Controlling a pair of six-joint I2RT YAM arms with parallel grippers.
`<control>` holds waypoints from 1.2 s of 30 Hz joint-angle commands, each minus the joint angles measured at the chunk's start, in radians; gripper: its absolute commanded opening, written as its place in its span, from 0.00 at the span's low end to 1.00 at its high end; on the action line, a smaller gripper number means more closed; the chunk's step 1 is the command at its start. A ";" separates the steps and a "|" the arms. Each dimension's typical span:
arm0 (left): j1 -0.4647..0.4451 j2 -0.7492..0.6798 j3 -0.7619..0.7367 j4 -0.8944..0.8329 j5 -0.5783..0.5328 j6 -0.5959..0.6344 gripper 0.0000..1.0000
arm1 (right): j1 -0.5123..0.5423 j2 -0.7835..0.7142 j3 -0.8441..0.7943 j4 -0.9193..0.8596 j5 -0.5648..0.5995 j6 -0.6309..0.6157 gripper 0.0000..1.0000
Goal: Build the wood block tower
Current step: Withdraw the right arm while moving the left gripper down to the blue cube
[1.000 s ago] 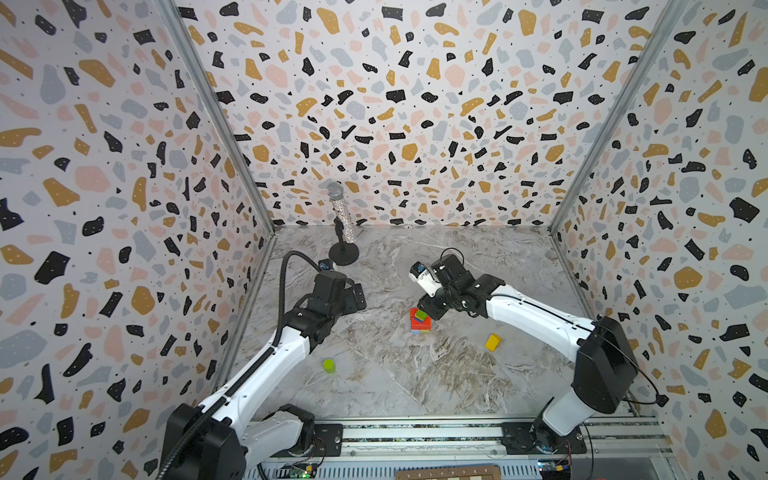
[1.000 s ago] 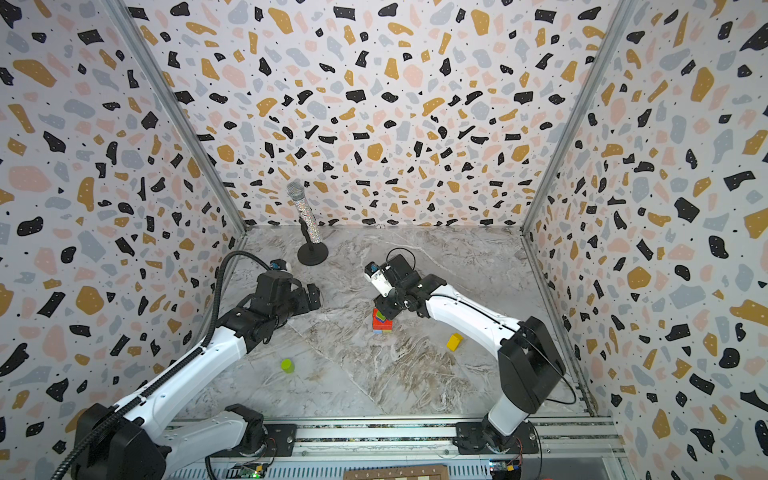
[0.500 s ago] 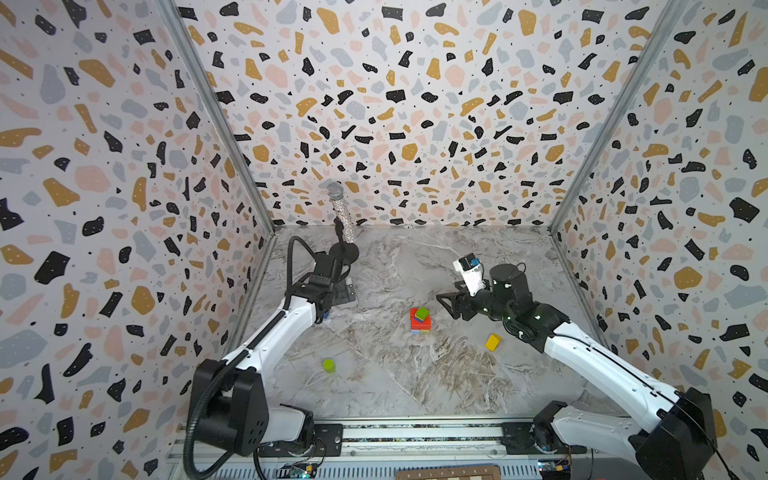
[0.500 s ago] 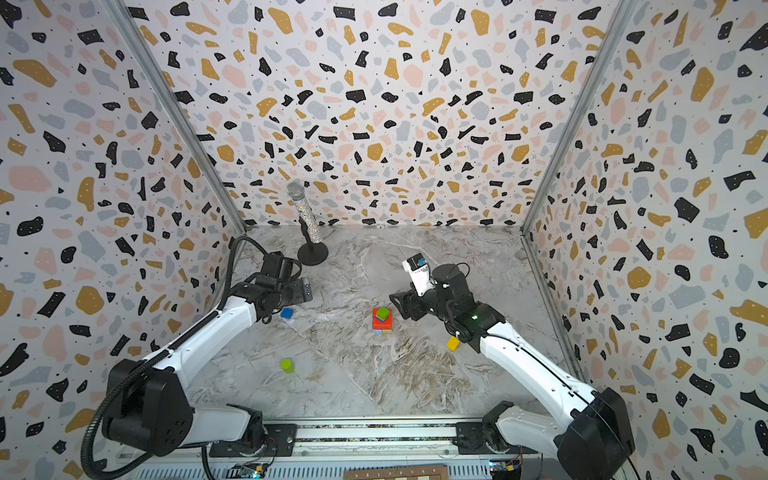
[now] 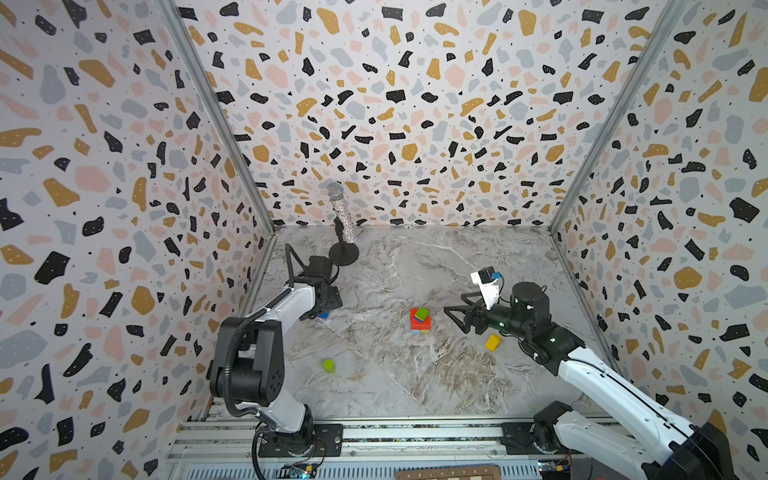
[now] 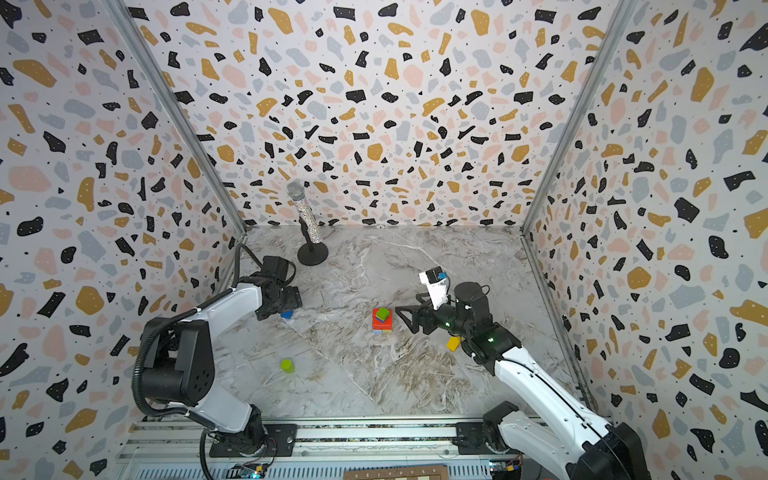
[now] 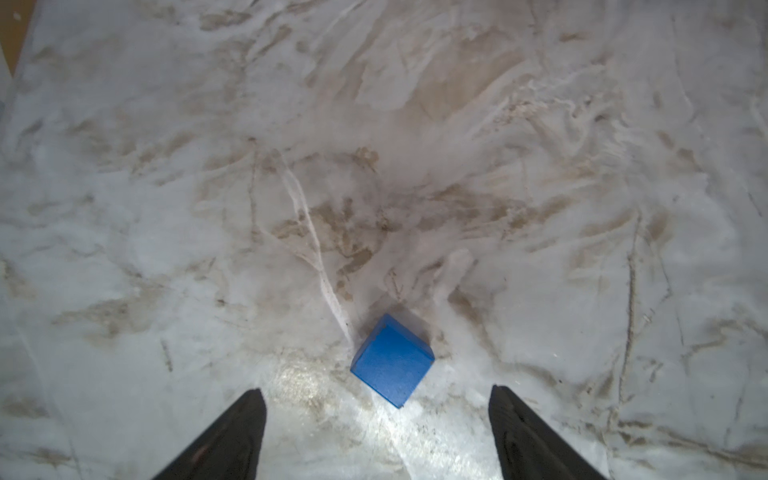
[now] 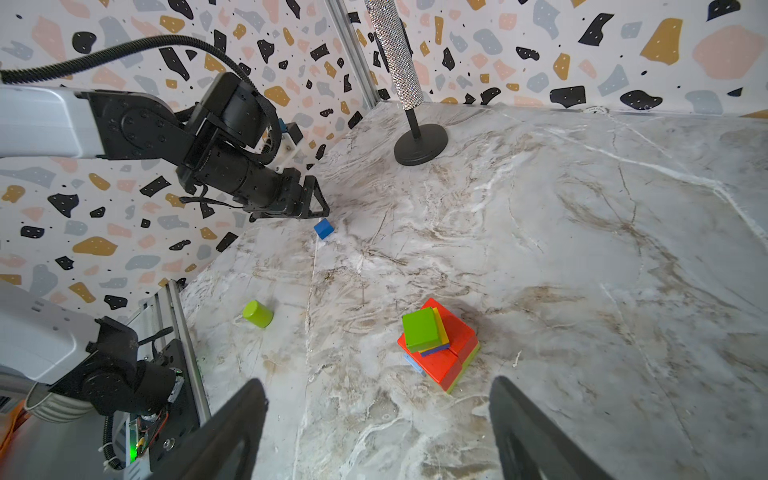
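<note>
Behind the blue cube (image 8: 323, 228) stands a microphone (image 5: 343, 216).

**Bright blocks on pale marble**

The tower (image 5: 420, 321) shows red through its middle, with light-blue and lime at the foot. Thin slivers of yellow and blue sit under the lime-green cube (image 8: 420, 329) on top. There's a blue cube (image 7: 392, 360), plain and deep in colour, a lime cylinder (image 5: 328, 365) and a yellow block (image 5: 493, 342). The desk (image 5: 415, 266) is grey-white marble veined with brown. The walls (image 5: 415, 104) wear terrazzo: black, ochre, pink and grey flecks on white. The microphone (image 5: 343, 216) glitters silver on its black stand (image 5: 343, 254).
</note>
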 commanded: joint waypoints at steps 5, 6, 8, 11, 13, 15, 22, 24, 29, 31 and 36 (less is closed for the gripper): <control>0.003 0.038 -0.025 0.041 -0.019 -0.110 0.72 | -0.012 -0.053 -0.028 0.057 -0.040 0.023 0.84; 0.002 0.045 -0.027 0.044 -0.019 -0.117 0.71 | -0.011 -0.058 -0.032 0.063 -0.044 0.025 0.84; 0.002 0.054 -0.031 0.051 -0.021 -0.130 0.69 | -0.012 -0.064 -0.039 0.071 -0.051 0.028 0.84; 0.003 0.065 -0.031 0.058 -0.029 -0.144 0.68 | -0.013 -0.069 -0.049 0.076 -0.058 0.032 0.83; 0.004 0.076 -0.028 0.061 -0.025 -0.144 0.67 | -0.012 -0.070 -0.054 0.079 -0.061 0.032 0.83; 0.004 0.085 -0.025 0.064 -0.022 -0.145 0.65 | -0.012 -0.076 -0.056 0.081 -0.064 0.033 0.83; 0.004 0.111 -0.028 0.077 -0.015 -0.138 0.59 | -0.013 -0.081 -0.062 0.087 -0.065 0.036 0.83; 0.004 0.119 -0.034 0.085 -0.006 -0.140 0.58 | -0.013 -0.078 -0.062 0.087 -0.065 0.037 0.83; 0.004 0.126 -0.042 0.101 -0.005 -0.141 0.55 | -0.014 -0.077 -0.063 0.085 -0.066 0.037 0.83; 0.004 0.128 -0.040 0.106 -0.001 -0.139 0.54 | -0.014 -0.078 -0.063 0.082 -0.064 0.035 0.83; 0.004 0.142 -0.026 0.107 0.020 -0.123 0.45 | -0.014 -0.075 -0.062 0.081 -0.062 0.033 0.83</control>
